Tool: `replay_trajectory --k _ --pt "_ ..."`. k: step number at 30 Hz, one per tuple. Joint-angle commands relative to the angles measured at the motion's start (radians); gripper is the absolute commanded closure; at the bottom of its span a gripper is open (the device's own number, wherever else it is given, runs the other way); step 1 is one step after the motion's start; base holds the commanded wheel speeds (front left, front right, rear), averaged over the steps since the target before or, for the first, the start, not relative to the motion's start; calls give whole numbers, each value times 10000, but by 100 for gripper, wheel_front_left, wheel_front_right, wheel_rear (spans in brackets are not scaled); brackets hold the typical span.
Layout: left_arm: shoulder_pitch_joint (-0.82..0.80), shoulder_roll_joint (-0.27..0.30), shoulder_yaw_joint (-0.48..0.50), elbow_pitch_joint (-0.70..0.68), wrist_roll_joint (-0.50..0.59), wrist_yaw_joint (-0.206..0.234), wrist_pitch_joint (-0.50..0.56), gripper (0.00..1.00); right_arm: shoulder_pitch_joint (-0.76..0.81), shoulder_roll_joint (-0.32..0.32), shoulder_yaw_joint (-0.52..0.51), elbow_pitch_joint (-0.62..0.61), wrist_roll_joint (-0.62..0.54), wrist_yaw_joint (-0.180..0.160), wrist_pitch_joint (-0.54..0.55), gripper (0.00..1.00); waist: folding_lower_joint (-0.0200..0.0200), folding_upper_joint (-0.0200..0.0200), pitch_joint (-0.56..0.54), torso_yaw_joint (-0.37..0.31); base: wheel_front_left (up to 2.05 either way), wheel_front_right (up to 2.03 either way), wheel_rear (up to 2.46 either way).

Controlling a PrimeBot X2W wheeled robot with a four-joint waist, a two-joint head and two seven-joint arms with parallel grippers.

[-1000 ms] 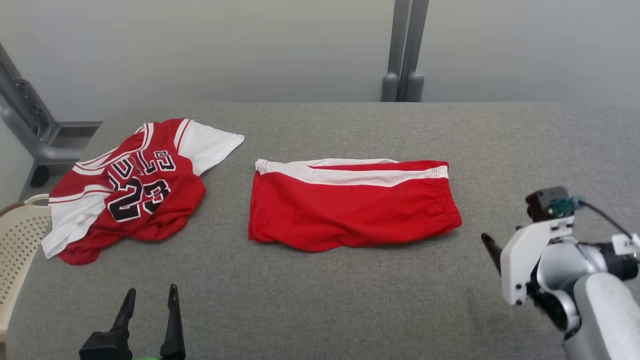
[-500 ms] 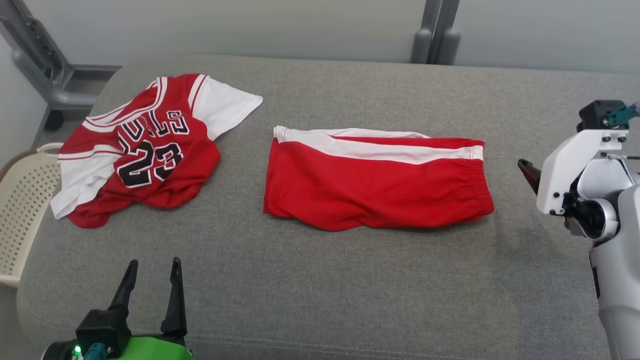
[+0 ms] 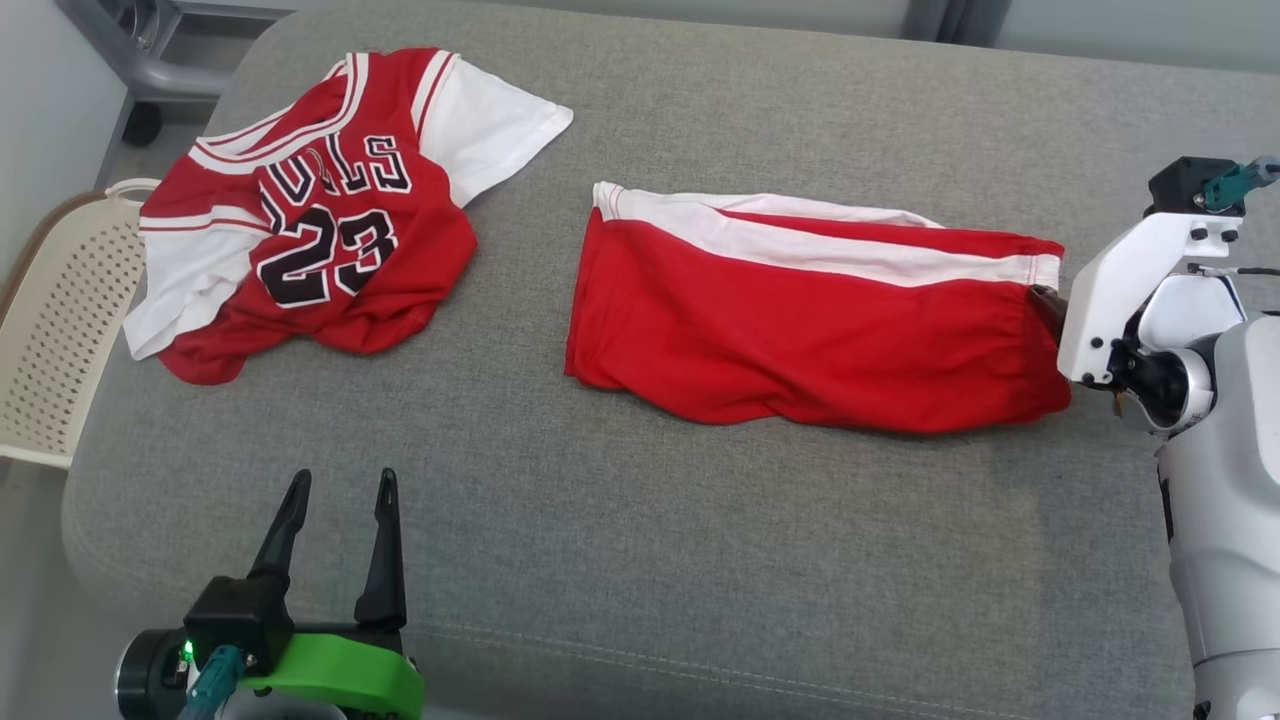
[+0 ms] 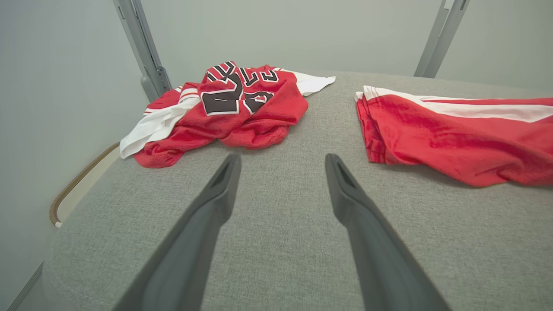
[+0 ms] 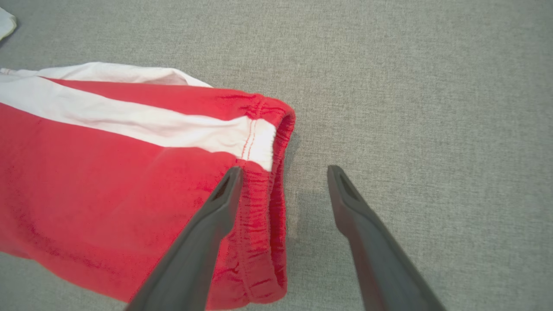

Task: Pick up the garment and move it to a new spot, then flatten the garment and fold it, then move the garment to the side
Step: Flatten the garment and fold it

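Head view: right fingers (image 3: 1047,308) now at shorts (image 3: 800,335)

The left tool (image 3: 343,482) has two long, dark, tapering fingers (image 3: 383,560) on a black block (image 3: 240,615). Behind the block come a bright green collar (image 3: 340,675) and a round black wrist (image 3: 140,680) with a small green light (image 3: 186,655) and a teal plug (image 3: 205,682). The right tool (image 5: 284,170) has the same dark grey fingers, each slotted near the tip. Its mount is a white angular bracket (image 3: 1125,285) with dark screws, topped by a black box (image 3: 1185,187) with another teal plug and a thin black cable (image 3: 1240,270). Below are a silver joint (image 3: 1190,320) and a pale grey forearm (image 3: 1225,560).
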Motion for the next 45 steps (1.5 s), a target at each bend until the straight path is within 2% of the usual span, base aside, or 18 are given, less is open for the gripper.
replay_trajectory --k 1,12,27,29,30,31,33,38,45 --pt "-152 -37 -14 44 86 16 -68 0 -63 -14 15 79 -124 0 -35 0 -1 0 144 162 0 0 0" --pt "-170 -51 -168 262 -58 -53 -114 0 224 88 -172 351 -404 0 519 0 -1 0 131 303 0 0 0" --pt "-338 -106 -376 174 -69 24 -71 0 -143 582 -1252 915 -905 0 990 2 -1 0 612 715 0 0 0" --pt "-349 -102 -379 197 -96 19 -94 0 -203 658 -1380 965 -967 0 1081 29 -1 0 650 737 0 0 0" --pt "-353 -107 -383 215 -110 17 -98 0 -245 697 -1423 981 -986 0 1110 52 -1 0 663 743 0 0 0" --pt "-359 -115 -392 233 -109 18 -97 0 -289 736 -1463 986 -1012 0 1156 60 -1 0 670 747 0 0 0" --pt "-407 -123 -403 290 -111 1 -125 0 -352 799 -1499 972 -1061 0 1152 98 -1 0 677 746 0 0 0" --pt "-472 -144 -424 425 -181 -18 -180 0 -479 740 -1658 837 -1409 -6 987 100 -1 0 641 675 0 0 0" --pt "-454 -105 -447 480 -211 24 -175 0 -349 233 -2270 611 -2174 -8 949 100 -1 0 372 500 0 0 0"
